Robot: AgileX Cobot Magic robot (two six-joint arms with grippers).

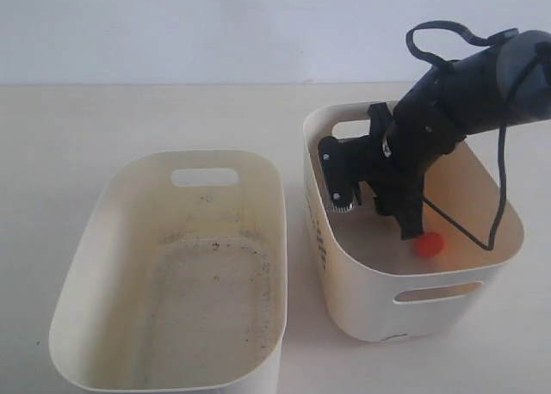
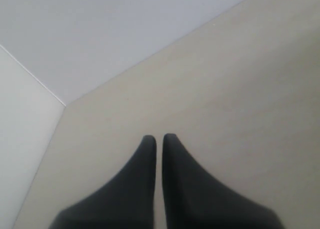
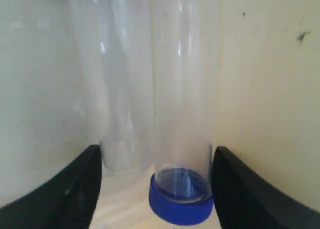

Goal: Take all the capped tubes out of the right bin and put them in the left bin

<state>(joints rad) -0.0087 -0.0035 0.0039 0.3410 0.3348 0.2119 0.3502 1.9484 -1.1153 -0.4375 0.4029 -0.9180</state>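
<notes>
Blue-capped tube (image 3: 182,139): lay in right bin (image 1: 344,282), close to its wall.
Right gripper (image 3: 157,156): jaws spread, straddling the tube, apparently lined up to pinch.
Orange cap (image 1: 428,243): also in right bin.
Left bin (image 1: 86,265): no tubes seen.
Left gripper (image 2: 159,139): closed, idle over table (image 2: 240,89).

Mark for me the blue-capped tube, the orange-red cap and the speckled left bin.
blue-capped tube (image 3: 183,114), right wrist view, middle of its clear body.
orange-red cap (image 1: 428,243), exterior view, centre of the cap.
left bin (image 1: 215,308), exterior view, bare speckled floor.
</notes>
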